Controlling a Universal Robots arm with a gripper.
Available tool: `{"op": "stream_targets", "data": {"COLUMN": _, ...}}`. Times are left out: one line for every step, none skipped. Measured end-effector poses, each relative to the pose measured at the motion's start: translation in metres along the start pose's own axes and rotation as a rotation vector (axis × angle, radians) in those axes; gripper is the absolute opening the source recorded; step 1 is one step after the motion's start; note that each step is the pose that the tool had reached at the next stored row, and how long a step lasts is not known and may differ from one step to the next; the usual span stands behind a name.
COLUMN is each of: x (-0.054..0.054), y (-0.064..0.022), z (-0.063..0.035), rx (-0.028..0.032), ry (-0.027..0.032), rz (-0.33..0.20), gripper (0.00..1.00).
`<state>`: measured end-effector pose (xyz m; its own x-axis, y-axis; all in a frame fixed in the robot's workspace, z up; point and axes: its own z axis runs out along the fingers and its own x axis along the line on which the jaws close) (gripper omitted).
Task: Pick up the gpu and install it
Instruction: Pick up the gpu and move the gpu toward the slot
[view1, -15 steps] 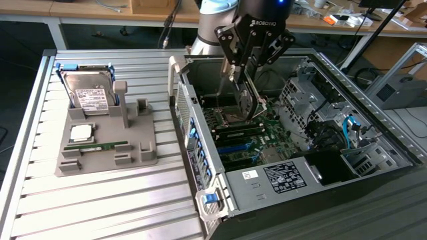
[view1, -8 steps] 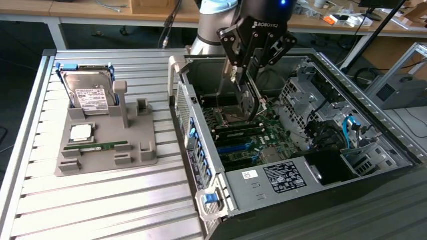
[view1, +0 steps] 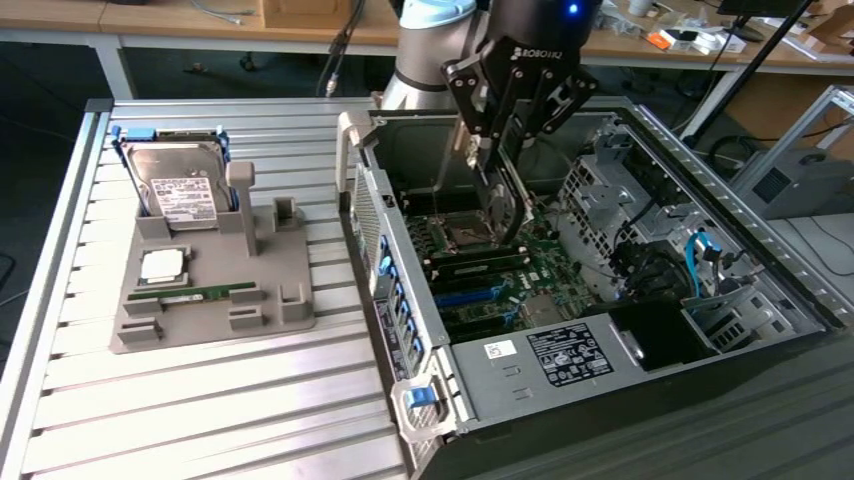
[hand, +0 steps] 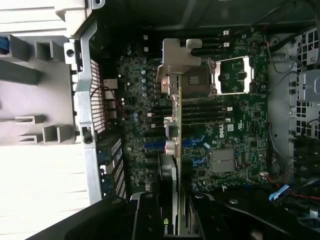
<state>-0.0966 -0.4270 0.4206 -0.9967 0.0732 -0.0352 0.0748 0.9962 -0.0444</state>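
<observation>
**Exterior view.** Black two-fingered gripper (view1: 497, 150) at the end of the arm, its jaws clamped on the gpu (view1: 507, 215). The card hangs upright and edge-on inside the open computer case (view1: 363, 205), over the green motherboard (view1: 547, 245). Its lower edge is still above the board near the middle of the case; it does not touch a slot. On the exterior view's left, well apart from the case, a grey fixture (view1: 267, 290) lies on the slatted metal table (view1: 200, 400). The fixture carries a silver hard drive (view1: 180, 190) standing upright at its far end and a narrow green memory stick (view1: 200, 296) lying flat nearer the front.

**Wrist view.** The gpu (hand: 176, 145) is seen along its thin edge as a narrow strip running away from the gripper (hand: 175, 222) across the motherboard (hand: 235, 130). Dark fingers (hand: 147, 215) press against both of its faces. Its silver metal bracket (hand: 182, 57) forms the end farthest from the gripper. A processor socket (hand: 235, 75) lies just beside that bracket. The perforated case wall (hand: 85, 100) separates the board from the grey fixture (hand: 30, 120) outside it.
</observation>
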Motion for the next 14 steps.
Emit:
{"op": "stream_targets", "data": {"x": -0.0008, "y": 0.0001, "z": 0.0003, "rx": 0.0009, "ry": -0.0001, "rz": 0.000, "gripper": 0.27}}
{"op": "stream_targets", "data": {"x": -0.0017, "y": 0.0001, "z": 0.0008, "rx": 0.0018, "ry": -0.0002, "rz": 0.000, "gripper": 0.27}}
{"op": "stream_targets", "data": {"x": -0.0022, "y": 0.0002, "z": 0.0010, "rx": 0.0025, "ry": -0.0002, "rz": 0.000, "gripper": 0.27}}
{"op": "stream_targets", "data": {"x": -0.0027, "y": 0.0003, "z": 0.0012, "rx": 0.0031, "ry": -0.0003, "rz": 0.000, "gripper": 0.27}}
{"op": "stream_targets", "data": {"x": -0.0034, "y": 0.0003, "z": 0.0015, "rx": 0.0040, "ry": -0.0003, "rz": 0.000, "gripper": 0.27}}
{"op": "stream_targets", "data": {"x": -0.0039, "y": 0.0004, "z": 0.0017, "rx": 0.0047, "ry": -0.0004, "rz": 0.000, "gripper": 0.27}}
{"op": "stream_targets", "data": {"x": -0.0045, "y": 0.0004, "z": 0.0020, "rx": 0.0054, "ry": -0.0005, "rz": 0.000, "gripper": 0.27}}
{"op": "stream_targets", "data": {"x": -0.0049, "y": 0.0005, "z": 0.0022, "rx": 0.0061, "ry": -0.0005, "rz": 0.000, "gripper": 0.27}}
{"op": "stream_targets", "data": {"x": -0.0054, "y": 0.0005, "z": 0.0024, "rx": 0.0068, "ry": -0.0005, "rz": 0.000, "gripper": 0.27}}
{"op": "stream_targets", "data": {"x": -0.0062, "y": 0.0006, "z": 0.0028, "rx": 0.0079, "ry": -0.0006, "rz": 0.000, "gripper": 0.27}}
{"op": "stream_targets", "data": {"x": -0.0068, "y": 0.0006, "z": 0.0031, "rx": 0.0087, "ry": -0.0007, "rz": 0.000, "gripper": 0.27}}
{"op": "stream_targets", "data": {"x": -0.0074, "y": 0.0007, "z": 0.0034, "rx": 0.0093, "ry": -0.0007, "rz": 0.000, "gripper": 0.27}}
{"op": "stream_targets", "data": {"x": -0.0078, "y": 0.0007, "z": 0.0037, "rx": 0.0098, "ry": -0.0008, "rz": 0.000, "gripper": 0.27}}
{"op": "stream_targets", "data": {"x": -0.0083, "y": 0.0008, "z": 0.0040, "rx": 0.0104, "ry": -0.0008, "rz": 0.000, "gripper": 0.27}}
